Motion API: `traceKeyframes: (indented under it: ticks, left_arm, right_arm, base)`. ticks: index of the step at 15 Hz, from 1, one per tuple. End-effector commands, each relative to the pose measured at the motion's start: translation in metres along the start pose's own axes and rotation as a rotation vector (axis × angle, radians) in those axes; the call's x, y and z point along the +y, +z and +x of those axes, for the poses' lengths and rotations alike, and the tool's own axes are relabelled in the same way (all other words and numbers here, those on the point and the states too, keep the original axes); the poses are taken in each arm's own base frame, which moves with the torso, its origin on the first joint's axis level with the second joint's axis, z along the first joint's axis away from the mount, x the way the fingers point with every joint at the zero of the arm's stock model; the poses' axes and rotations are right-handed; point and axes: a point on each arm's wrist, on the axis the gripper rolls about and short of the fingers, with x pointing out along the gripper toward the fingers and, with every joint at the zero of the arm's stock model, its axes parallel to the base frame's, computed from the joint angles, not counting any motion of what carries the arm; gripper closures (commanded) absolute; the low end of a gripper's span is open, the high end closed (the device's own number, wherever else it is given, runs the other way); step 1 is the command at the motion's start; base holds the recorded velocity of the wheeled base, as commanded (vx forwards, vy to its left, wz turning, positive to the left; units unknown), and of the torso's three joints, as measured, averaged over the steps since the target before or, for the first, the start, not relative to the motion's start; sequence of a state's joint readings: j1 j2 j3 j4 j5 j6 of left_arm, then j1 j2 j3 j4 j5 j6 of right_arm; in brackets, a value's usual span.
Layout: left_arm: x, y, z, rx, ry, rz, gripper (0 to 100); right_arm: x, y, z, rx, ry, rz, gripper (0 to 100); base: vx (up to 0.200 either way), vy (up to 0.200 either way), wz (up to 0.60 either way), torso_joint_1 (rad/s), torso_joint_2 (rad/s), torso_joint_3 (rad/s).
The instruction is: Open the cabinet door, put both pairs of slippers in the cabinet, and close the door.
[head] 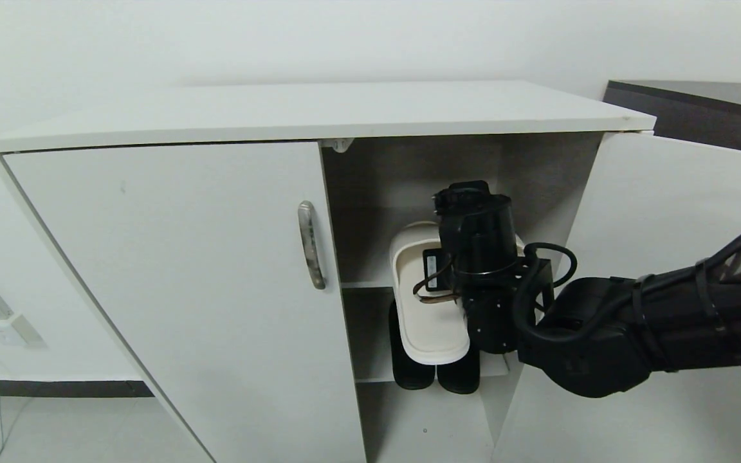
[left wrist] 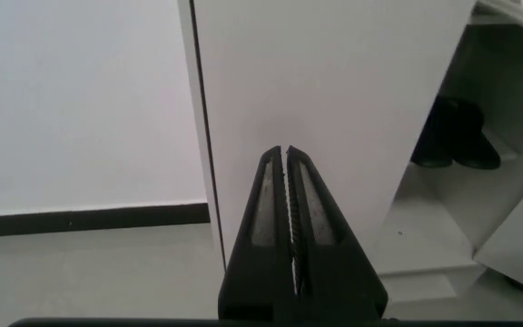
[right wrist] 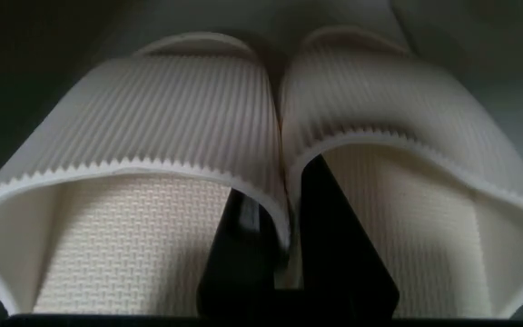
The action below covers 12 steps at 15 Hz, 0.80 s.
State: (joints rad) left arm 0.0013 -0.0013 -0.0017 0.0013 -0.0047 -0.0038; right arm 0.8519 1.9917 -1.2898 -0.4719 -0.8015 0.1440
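The robot's right arm [head: 634, 321] reaches into a white cabinet [head: 319, 109] whose right door [head: 666, 193] stands swung open, while the left door [head: 164, 289], fitted with an upright metal handle [head: 311, 254], is shut. The right pincer [right wrist: 284, 245] is clamped on a pair of white slippers [head: 428, 315], its dark fingers [right wrist: 243, 250] pinching the two inner edges where the slippers meet side by side, the ribbed straps pointing into the cabinet. In the head view the white slippers sit at the level of the upper shelf [head: 361, 283], toes inside and heels jutting out past its front edge toward the camera; whether they touch that shelf cannot be told. Directly below them, a pair of black slippers [head: 412, 366] lies on the lower shelf [head: 370, 379], side by side, with their near ends at its front edge. The left pincer [left wrist: 286, 218] is out in front of the cabinet, low down and facing the closed left door, its two fingers pressed together with nothing between them; the black slippers show off to one side of it through the open half. A grey floor [left wrist: 89, 272] and a white wall [head: 87, 51] with a dark skirting strip surround the cabinet.
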Motion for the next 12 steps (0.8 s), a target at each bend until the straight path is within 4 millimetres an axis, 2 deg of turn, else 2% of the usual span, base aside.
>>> traceKeyframes:
  ticks: [1, 4, 7, 10, 12]
  left_arm:
    - [0.000, 0.000, 0.000, 0.002, 0.000, -0.001, 100]
    - [0.000, 0.000, 0.000, 0.002, 0.000, -0.001, 100]
    - [0.000, 0.000, 0.000, 0.002, 0.000, -0.001, 100]
    - [0.000, 0.000, 0.000, 0.002, 0.000, -0.001, 100]
    - [0.000, 0.000, 0.000, 0.002, 0.000, -0.001, 100]
  right_arm:
    - [-0.002, 0.006, 0.018, -0.015, -0.020, 0.020, 100]
    - [-0.007, 0.019, 0.035, 0.021, 0.026, 0.005, 100]
    - [-0.006, 0.032, 0.056, 0.013, 0.000, 0.024, 100]
    - [-0.002, 0.033, 0.076, 0.012, -0.014, 0.032, 100]
    - [-0.003, 0.031, 0.082, 0.012, -0.016, 0.034, 100]
  base:
    - [0.000, 0.000, 0.00, 0.000, 0.00, 0.000]
    - [0.000, 0.000, 0.00, 0.000, 0.00, 0.000]
    - [0.000, 0.000, 0.00, 0.000, 0.00, 0.000]
    - [0.000, 0.000, 0.00, 0.000, 0.00, 0.000]
    - [0.000, 0.000, 0.00, 0.000, 0.00, 0.000]
